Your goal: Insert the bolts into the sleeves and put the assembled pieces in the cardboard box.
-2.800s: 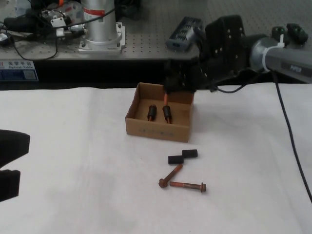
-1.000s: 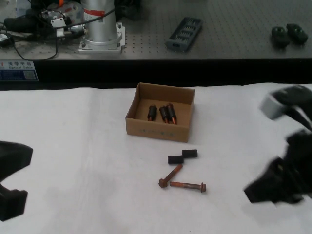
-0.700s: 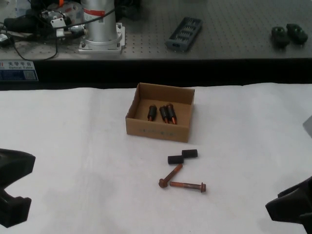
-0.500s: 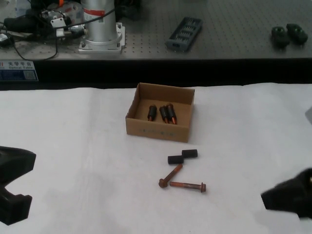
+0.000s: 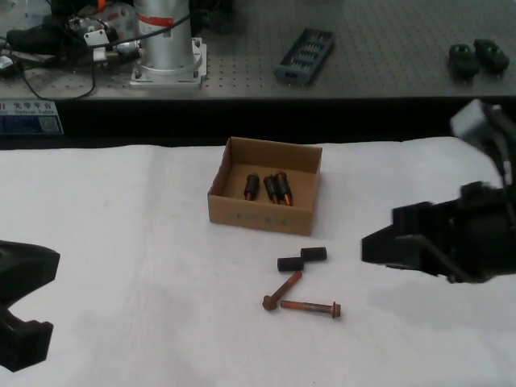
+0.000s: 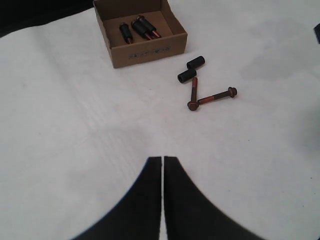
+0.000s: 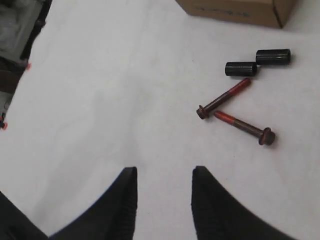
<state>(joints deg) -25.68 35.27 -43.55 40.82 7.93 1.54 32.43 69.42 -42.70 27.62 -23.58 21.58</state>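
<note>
In the cardboard box point(image 5: 258, 216) lie three sleeved bolts point(image 5: 272, 189); left jaws closed and empty, right jaws parted, empty.

The bench is covered by a white cloth point(image 5: 121, 242), slightly creased, that runs out to its left, right and near edges. Close to the far edge, about midway between the left and right edges, stands an open cardboard box point(image 5: 260, 216). Just nearer than the box, two short black sleeves point(image 5: 290, 264) lie on their sides, just beside each other. Nearer again lie two rusty bolts point(image 5: 310, 306), the head of one by the tip of the other, its own tip close to a sleeve.
</note>
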